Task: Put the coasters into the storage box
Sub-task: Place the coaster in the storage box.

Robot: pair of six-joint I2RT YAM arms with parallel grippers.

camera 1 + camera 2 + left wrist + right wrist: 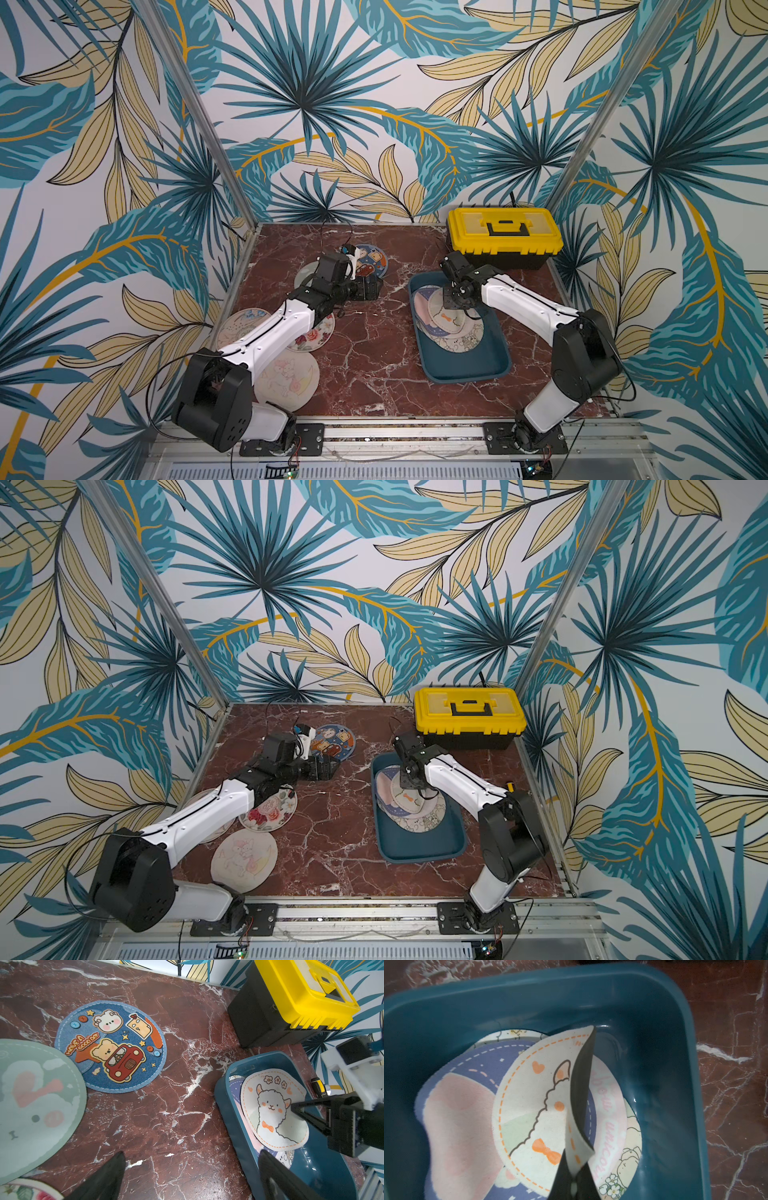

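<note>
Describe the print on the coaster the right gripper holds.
Coaster: white alpaca, orange bow, dashed border; left wrist view.

Teal storage box [469,363]; cream alpaca coaster [272,1109] (orange dashed border); denim-blue bear coaster [110,1047]; red-brown bench [374,340] veined white; black toolbox [505,237], yellow lid.

top views high, looking down, wrist views close, sharing storage box [225,1103]

Left arm [266,336], right arm [523,303]: white shells [291,320], black joint housings [582,357], thin black cables [148,392], screwed black base plates [309,436]; black tapered jaws.
</note>
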